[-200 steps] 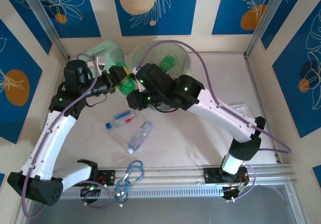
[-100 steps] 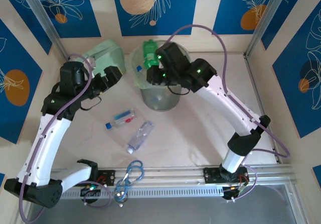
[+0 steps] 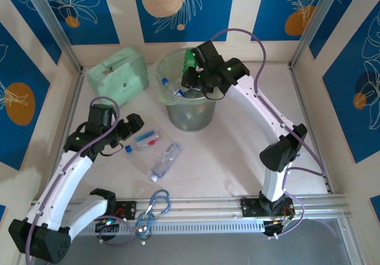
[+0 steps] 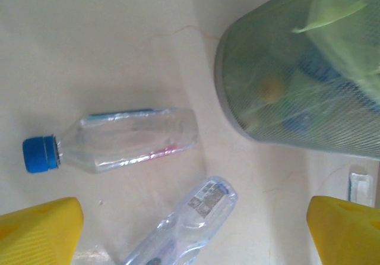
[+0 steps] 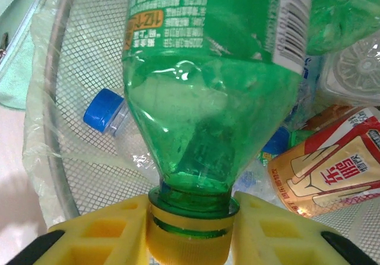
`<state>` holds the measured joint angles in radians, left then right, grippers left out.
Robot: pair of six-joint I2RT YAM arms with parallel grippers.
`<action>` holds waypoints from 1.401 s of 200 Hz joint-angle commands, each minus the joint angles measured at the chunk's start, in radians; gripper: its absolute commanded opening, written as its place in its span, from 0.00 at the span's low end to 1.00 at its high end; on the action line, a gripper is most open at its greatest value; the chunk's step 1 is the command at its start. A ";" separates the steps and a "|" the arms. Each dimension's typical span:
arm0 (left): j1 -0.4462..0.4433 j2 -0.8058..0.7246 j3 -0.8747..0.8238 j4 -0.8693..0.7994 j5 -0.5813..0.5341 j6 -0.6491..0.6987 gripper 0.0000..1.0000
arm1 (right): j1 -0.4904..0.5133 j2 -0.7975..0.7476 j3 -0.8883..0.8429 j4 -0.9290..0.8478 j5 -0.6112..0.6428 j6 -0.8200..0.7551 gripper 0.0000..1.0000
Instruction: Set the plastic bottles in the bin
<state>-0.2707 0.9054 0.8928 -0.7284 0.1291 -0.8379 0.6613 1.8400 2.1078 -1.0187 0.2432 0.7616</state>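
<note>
1. Over at the right end effector: clamped on the yellow-capped neck of a green bottle. Cap wedged between the yellow fingers, body sticking out over the open mouth of the bin.
2. Down inside the bin: a clear bottle with a blue cap, more green plastic off to the right, plus a red-and-cream label or pack. Can't tell exactly what that last one is.
3. Left end effector: jaws wide apart, nothing between them, hanging low above the counter.
4. Right below it on the counter: a blue-capped clear bottle lying on its side, and a second clear bottle just beside it, angled toward the near edge. Both outside the bin, close to its base.
5. Also around: a mint-green zip case left of the bin by the back wall, and a blue looped cord by the near rail.
</note>
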 commanded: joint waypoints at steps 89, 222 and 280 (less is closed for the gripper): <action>-0.003 -0.068 -0.228 0.111 0.029 -0.327 0.99 | 0.073 -0.040 0.155 -0.108 0.115 -0.070 0.81; -0.065 0.116 -0.276 0.270 0.002 -0.570 0.99 | 0.307 -0.391 -0.228 0.052 0.173 -0.074 0.80; -0.064 0.281 -0.229 0.333 -0.034 -0.559 1.00 | 0.320 -0.398 -0.255 0.050 0.153 -0.068 0.82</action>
<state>-0.3279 1.1187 0.6319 -0.4324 0.1204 -1.3720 0.9733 1.4670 1.8545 -0.9825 0.3931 0.6846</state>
